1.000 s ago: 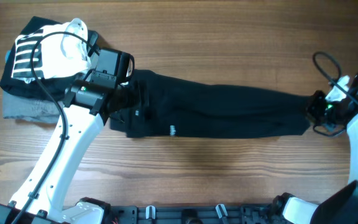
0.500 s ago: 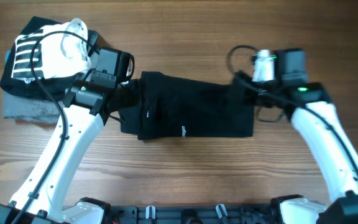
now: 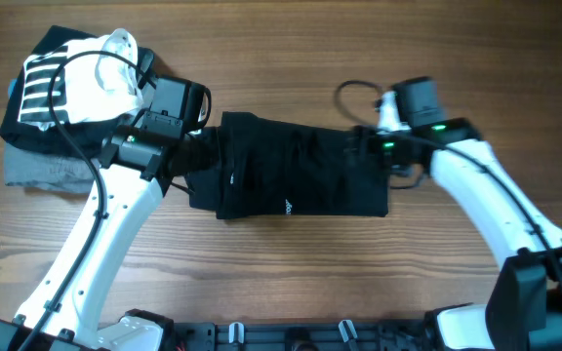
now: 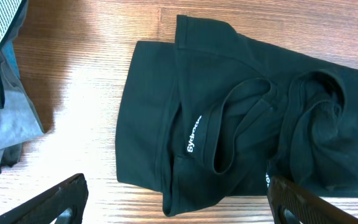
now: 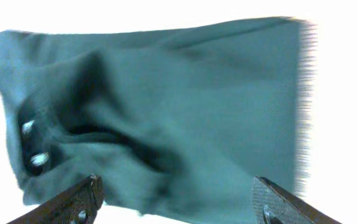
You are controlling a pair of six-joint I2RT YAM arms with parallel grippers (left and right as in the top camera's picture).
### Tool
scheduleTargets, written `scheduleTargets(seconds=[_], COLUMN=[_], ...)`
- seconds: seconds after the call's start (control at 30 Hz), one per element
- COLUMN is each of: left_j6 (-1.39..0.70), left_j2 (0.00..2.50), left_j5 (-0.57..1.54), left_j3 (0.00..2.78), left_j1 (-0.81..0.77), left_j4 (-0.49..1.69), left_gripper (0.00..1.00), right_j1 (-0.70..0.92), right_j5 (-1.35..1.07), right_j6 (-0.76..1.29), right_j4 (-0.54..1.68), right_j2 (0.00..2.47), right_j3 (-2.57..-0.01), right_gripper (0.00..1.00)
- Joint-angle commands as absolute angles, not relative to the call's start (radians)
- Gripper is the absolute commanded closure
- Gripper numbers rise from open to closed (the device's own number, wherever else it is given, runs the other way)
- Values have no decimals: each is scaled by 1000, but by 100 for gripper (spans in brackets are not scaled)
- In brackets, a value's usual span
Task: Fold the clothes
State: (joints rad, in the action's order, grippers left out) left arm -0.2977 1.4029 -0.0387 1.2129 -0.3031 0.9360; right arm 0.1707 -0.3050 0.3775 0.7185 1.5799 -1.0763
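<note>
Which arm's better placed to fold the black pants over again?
Probably right. The right pincer, open, sits over the folded end of the black pants, free to carry it toward the waistband. The left pincer is open at the waistband, better suited to anchoring.

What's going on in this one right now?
Two robot arms are folding a black garment on the wooden table. It lies doubled over into a short rectangle. The left claw hovers open at its left end, the right claw open over its right end. A pile of other clothes sits at far left.
</note>
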Motion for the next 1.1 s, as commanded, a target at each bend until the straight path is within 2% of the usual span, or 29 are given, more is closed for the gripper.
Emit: scheduleTargets(seconds=[0.0,0.23,0.37,0.4,0.53,0.57,0.6,0.63,0.7,0.77,0.9,1.07], left_j6=[-292,-292,-292,-292,-292,-292,-292,-292,-292,-292,-292,-292], left_j2=[1385,1385,1385,1385,1385,1385,1385,1386,1386,1386,1386,1386], left_j5=[-38,-38,-38,-38,-38,-38,-38,-43,-53,-53,-53,-53], left_j3=[1226,1226,1226,1226,1226,1226,1226,1226,1226,1226,1226,1226], left_j1=[-303,-303,-303,-303,-303,-303,-303,-303,-303,-303,-303,-303], left_j4=[936,932,933,932,932,932,932,933,934,937,932,921], left_gripper=[7,7,7,7,7,7,7,5,4,3,3,3], right_j1=[75,22,22,22,20,20,20,13,-11,-69,-178,-180], right_j5=[-307,-495,-499,-517,-596,-596,-594,-528,-398,-327,-325,-296], right_j6=[206,132,135,125,105,105,105,138,218,212,176,184], right_j4=[748,583,545,539,513,513,514,525,560,631,749,791], right_j2=[1578,1726,1798,1798,1779,1776,1774,1768,1751,1704,1565,1422], right_j3=[-1056,-918,-916,-916,-916,-916,-916,-919,-930,-965,-1048,-1107], right_gripper=[19,18,29,42,64,77,80,96,96,96,96,96])
